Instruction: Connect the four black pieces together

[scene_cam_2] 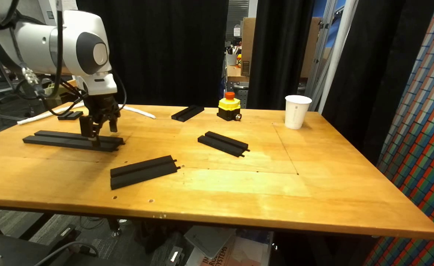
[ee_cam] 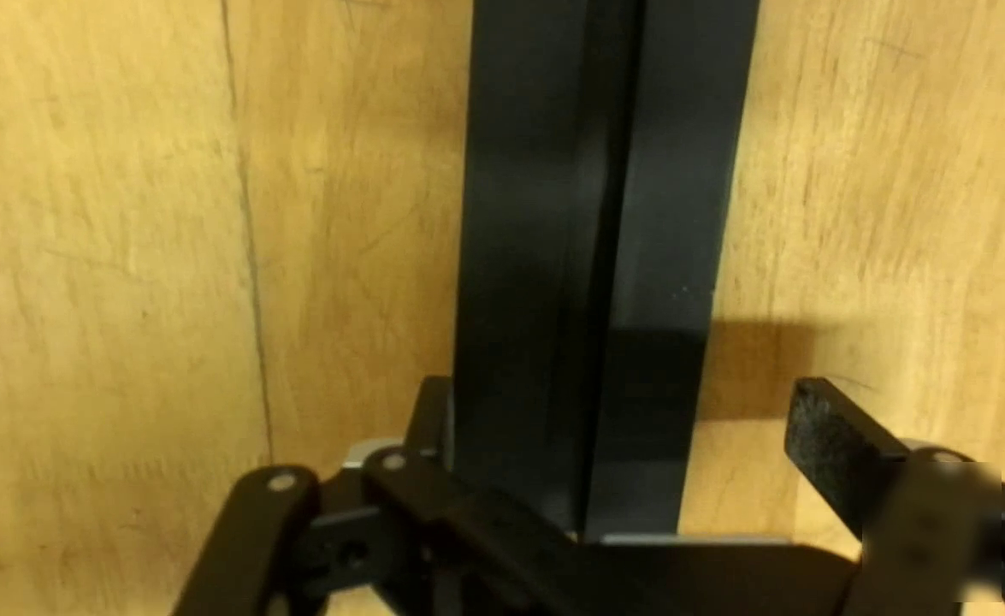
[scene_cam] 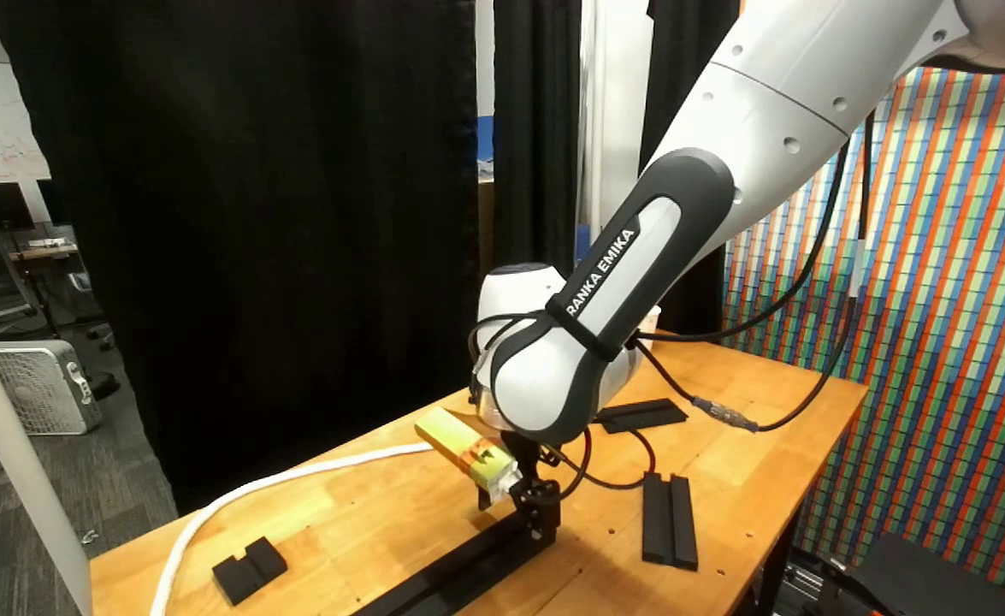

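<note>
The gripper (ee_cam: 623,392) is spread wide, holding nothing. Between its jaws runs the long grooved black rail (ee_cam: 519,214) (just beside one jaw); two loose grooved bars (scene_cam_2: 144,176) lie outside them.

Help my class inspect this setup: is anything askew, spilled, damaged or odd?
In an exterior view, a yellow-green carton tilts near the pincer: odd, since printed packaging seems foreign there; its support is unclear. One loose black piece and another lie skewed to the long black rail, unjoined. No spill or damage shows.
</note>
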You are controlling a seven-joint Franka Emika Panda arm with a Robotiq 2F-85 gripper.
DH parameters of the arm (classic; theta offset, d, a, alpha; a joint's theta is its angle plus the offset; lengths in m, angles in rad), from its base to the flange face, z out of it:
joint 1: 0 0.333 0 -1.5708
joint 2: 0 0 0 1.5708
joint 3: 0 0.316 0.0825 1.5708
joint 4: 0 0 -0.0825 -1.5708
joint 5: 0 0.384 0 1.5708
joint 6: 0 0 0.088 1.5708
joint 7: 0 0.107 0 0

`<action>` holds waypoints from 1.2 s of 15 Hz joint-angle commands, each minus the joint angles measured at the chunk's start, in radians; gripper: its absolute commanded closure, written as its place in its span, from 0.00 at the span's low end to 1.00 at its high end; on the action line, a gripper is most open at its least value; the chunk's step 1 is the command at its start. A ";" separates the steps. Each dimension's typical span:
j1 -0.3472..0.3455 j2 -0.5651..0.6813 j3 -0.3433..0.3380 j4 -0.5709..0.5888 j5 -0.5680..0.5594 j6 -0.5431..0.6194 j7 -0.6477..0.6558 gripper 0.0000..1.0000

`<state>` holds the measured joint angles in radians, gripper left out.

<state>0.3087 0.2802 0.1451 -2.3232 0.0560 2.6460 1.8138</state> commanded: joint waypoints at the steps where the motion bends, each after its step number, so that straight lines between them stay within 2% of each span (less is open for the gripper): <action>1: -0.001 -0.091 -0.020 0.001 -0.051 -0.117 -0.023 0.00; 4: -0.025 -0.170 -0.017 -0.041 -0.082 -0.206 -0.079 0.00; 8: -0.073 -0.264 -0.012 -0.137 -0.096 -0.223 -0.241 0.00; 13: -0.150 -0.343 -0.037 -0.312 -0.154 -0.113 -0.531 0.00; 18: -0.226 -0.370 -0.072 -0.426 -0.202 0.011 -0.722 0.00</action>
<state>0.1185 -0.0328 0.0912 -2.6726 -0.1131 2.5925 1.1915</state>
